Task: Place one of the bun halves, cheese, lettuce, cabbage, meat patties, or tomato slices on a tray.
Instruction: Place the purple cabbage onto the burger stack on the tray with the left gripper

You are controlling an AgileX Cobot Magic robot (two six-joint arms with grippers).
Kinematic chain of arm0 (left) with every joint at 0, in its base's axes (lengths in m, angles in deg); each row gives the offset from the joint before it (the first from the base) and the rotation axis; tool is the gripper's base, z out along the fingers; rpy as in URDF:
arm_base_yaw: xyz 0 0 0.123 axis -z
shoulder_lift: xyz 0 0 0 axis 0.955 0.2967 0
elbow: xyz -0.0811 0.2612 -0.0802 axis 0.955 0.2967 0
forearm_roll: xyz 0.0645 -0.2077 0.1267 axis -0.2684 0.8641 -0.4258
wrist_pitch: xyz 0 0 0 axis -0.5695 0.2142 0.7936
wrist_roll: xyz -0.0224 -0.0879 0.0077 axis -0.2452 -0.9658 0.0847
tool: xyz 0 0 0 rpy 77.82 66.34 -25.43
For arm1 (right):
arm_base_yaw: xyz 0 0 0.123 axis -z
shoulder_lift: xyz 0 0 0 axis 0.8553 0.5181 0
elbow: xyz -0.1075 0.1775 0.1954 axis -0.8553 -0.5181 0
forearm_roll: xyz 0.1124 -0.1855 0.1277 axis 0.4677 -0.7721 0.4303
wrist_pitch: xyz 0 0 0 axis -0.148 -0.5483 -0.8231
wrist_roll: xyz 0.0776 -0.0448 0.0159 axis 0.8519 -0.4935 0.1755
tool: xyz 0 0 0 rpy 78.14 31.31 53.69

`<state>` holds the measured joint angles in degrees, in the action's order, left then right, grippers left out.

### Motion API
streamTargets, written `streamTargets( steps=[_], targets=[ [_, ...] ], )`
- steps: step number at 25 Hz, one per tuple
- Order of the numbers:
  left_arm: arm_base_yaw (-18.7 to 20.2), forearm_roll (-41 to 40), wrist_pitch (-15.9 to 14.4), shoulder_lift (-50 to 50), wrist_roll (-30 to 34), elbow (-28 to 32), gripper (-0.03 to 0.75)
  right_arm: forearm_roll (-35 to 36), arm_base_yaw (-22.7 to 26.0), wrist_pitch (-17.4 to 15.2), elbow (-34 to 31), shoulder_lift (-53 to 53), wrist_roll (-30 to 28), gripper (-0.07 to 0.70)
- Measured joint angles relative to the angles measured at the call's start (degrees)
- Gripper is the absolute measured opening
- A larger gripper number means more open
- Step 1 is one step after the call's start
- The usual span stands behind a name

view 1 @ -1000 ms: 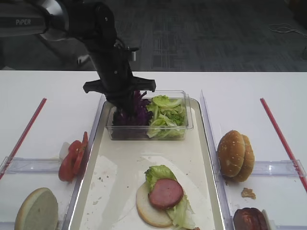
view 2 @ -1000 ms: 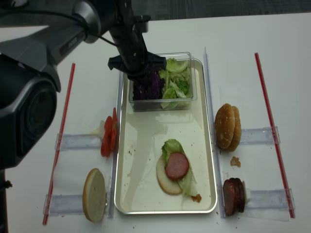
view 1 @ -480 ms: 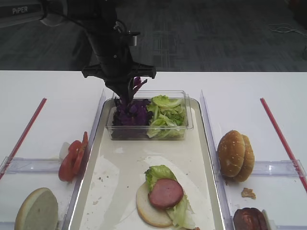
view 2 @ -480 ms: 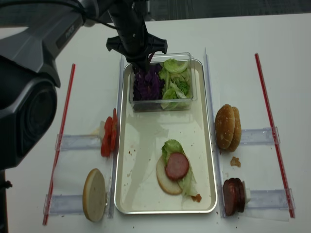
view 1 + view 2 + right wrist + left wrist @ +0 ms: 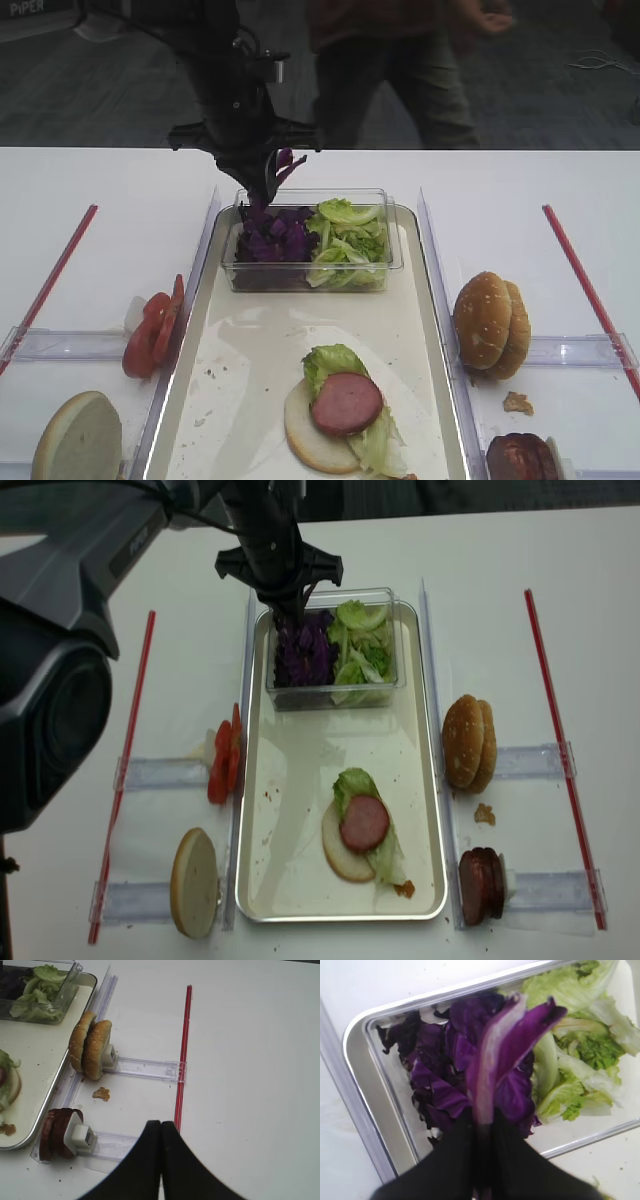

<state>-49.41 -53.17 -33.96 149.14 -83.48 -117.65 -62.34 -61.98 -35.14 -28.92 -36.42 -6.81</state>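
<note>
The left pincer [image 5: 266,190] hangs above the purple end of a clear tub [image 5: 308,275], clamped on a strip of cabbage [image 5: 492,1067]. In the left wrist view the strip sticks out from between the closed jaws, pale vein up the middle, over the heap of purple leaves. Its tip looks clear of the heap. Lettuce [image 5: 345,245] fills the tub's other half.

The tub sits at the far end of the tray [image 5: 190,390]. Nearer on the tray lies a bun half [image 5: 312,437] topped with a green leaf and a patty [image 5: 345,403].

On the counter [image 5: 110,200], tomato slices [image 5: 152,328] stand left of the tray, with another bun half [image 5: 77,437] nearer. Two bun halves [image 5: 91,1045] and patties [image 5: 56,1132] stand on edge to its right.

The right pincer [image 5: 161,1130] is closed on nothing, high over the counter.
</note>
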Motion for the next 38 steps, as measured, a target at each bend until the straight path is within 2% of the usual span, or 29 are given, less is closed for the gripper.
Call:
streamTargets(
  steps=[4, 8, 20, 27, 38],
  targets=[
    [0.7, 0.2, -0.1, -2.5, 0.0, 0.0, 0.025, 0.0, 0.0, 0.0, 0.0, 0.0, 0.0, 0.023],
    [3.0, 0.2, -0.1, -4.8, 0.0, 1.9, 0.025, 0.0, 0.0, 0.0, 0.0, 0.0, 0.0, 0.023],
    [8.7, 0.0, -0.3, -13.0, -1.0, 14.8, 0.025, 0.0, 0.0, 0.0, 0.0, 0.0, 0.0, 0.023],
    [13.1, -1.2, -0.1, -18.0, -2.2, 22.2, 0.025, 0.0, 0.0, 0.0, 0.0, 0.0, 0.0, 0.023],
    [21.8, -1.5, 0.2, -19.4, -4.3, 28.6, 0.025, 0.0, 0.0, 0.0, 0.0, 0.0, 0.0, 0.023]
  ],
)
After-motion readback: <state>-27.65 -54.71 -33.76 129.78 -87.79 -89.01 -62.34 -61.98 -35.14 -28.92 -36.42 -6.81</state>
